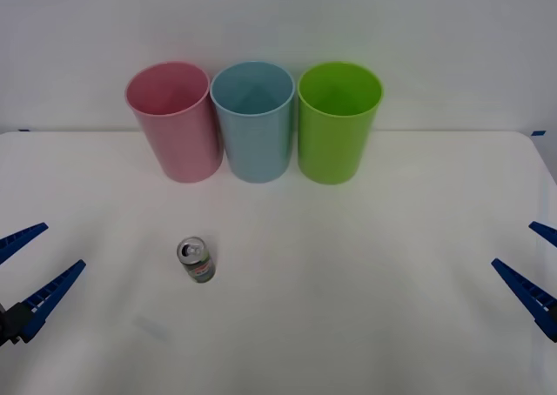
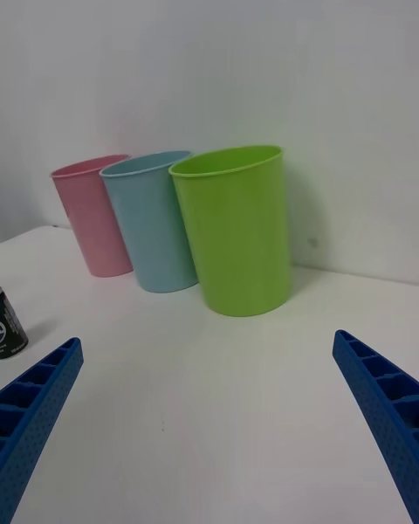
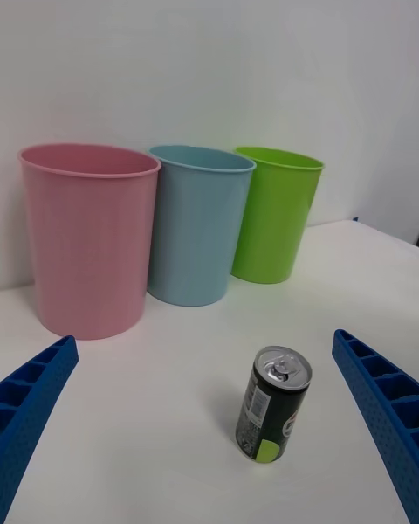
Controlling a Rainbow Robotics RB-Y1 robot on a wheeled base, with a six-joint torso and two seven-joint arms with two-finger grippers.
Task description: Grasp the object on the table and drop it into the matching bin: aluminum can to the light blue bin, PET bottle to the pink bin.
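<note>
A small aluminum can with a silver top and dark greenish body stands upright on the white table, left of centre; it also appears as the can and at the picture's edge as the can. At the back stand the pink bin and the light blue bin, side by side. My left gripper is open at the left edge, well apart from the can. Open too, my right gripper waits at the right edge with nothing between its fingers.
A lime green bin stands right of the light blue one, close against it. A pale wall rises behind the bins. Bare tabletop lies between the can and both grippers.
</note>
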